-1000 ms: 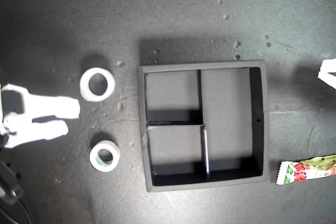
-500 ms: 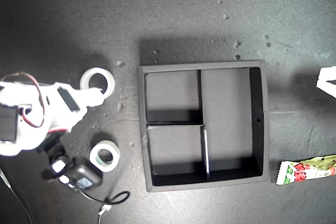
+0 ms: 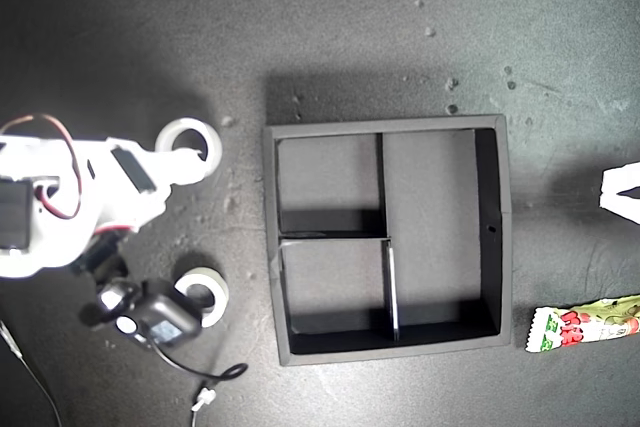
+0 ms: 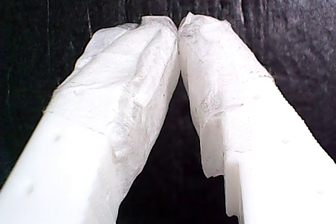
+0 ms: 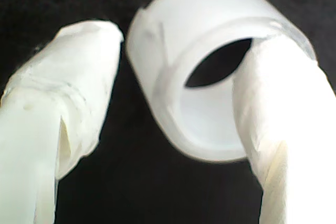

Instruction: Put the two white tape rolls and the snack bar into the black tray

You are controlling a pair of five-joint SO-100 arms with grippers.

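The wider white tape roll (image 3: 185, 127) lies on the dark table at the exterior view's left, left of the black tray (image 3: 503, 227). My second gripper (image 3: 195, 159) is open at this roll (image 5: 210, 3): one finger (image 5: 278, 103) goes through its centre and the other finger (image 5: 68, 87) stands outside, apart from the wall. The smaller greenish tape roll (image 3: 208, 287) lies closer to the exterior view's bottom edge, partly hidden by the arm's camera. The snack bar (image 3: 585, 327) lies right of the tray at the exterior view's right edge. My first gripper (image 4: 178, 24) is shut on nothing, and shows at the same edge (image 3: 622, 192).
The second arm's white body (image 3: 60, 207) and its black wrist camera (image 3: 150, 319) with a cable fill the exterior view's lower left. The tray's compartments hold nothing. Small crumbs dot the table above the tray.
The second arm swung in from the exterior view's left and put a finger into the wider roll, nudging it slightly upward. Its camera now covers part of the smaller roll. The first gripper shifted down a little.
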